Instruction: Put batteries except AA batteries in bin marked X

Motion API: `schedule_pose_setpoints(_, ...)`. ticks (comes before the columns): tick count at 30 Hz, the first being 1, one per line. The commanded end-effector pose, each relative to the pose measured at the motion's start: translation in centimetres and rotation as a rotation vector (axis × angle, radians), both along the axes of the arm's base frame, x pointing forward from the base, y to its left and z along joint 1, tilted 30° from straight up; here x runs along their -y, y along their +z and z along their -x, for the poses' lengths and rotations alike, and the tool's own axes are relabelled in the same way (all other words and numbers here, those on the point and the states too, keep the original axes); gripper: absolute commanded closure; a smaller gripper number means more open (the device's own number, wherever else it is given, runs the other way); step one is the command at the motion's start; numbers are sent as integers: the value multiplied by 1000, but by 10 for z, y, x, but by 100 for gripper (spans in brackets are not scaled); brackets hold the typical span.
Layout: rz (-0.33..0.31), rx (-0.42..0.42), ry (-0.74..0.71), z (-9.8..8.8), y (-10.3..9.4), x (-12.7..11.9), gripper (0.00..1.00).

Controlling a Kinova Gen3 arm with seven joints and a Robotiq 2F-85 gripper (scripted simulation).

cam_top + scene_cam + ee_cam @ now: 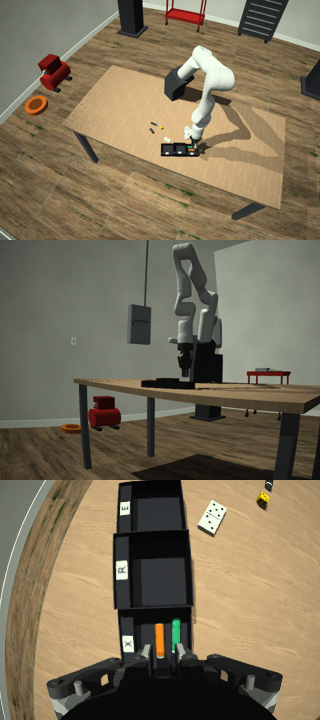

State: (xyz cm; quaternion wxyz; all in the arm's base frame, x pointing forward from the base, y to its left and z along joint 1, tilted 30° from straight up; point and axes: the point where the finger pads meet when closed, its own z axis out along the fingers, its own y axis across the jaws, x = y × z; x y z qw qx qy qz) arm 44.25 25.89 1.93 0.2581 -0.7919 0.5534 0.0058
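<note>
My gripper [194, 146] [185, 375] [163, 653] is partly open and empty, above the bin marked X [191, 153] [128, 644]. A green battery [189, 146] [176, 630] and an orange battery [191, 149] [159, 637] lie side by side in that bin, below the fingertips. Two small dark cylinders with light ends lie on the table, one [154, 124] [269, 484] near the yellow die and the other [151, 130] nearer the front edge. Their size type cannot be read.
The bin marked R [179, 152] [122, 570] and the bin marked E [166, 153] [125, 508] stand in a row with X; both look empty. A white domino [167, 139] [212, 518] and a yellow die [161, 127] [263, 500] lie on the table behind them.
</note>
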Motion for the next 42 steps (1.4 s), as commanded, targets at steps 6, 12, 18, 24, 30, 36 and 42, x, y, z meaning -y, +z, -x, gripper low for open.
schedule_pose_setpoints(6,5,-1,2,5,15,10,76)
schedule_pose_setpoints(12,6,3,3,4,16,11,76)
schedule_pose_setpoints(18,1,4,-3,3,16,9,76)
schedule_pose_setpoints(24,1,4,-3,3,16,9,76)
schedule_pose_setpoints(30,1,4,-3,3,16,9,76)
schedule_pose_setpoints(36,1,4,-3,3,16,9,76)
schedule_pose_setpoints(42,1,4,-3,3,16,9,76)
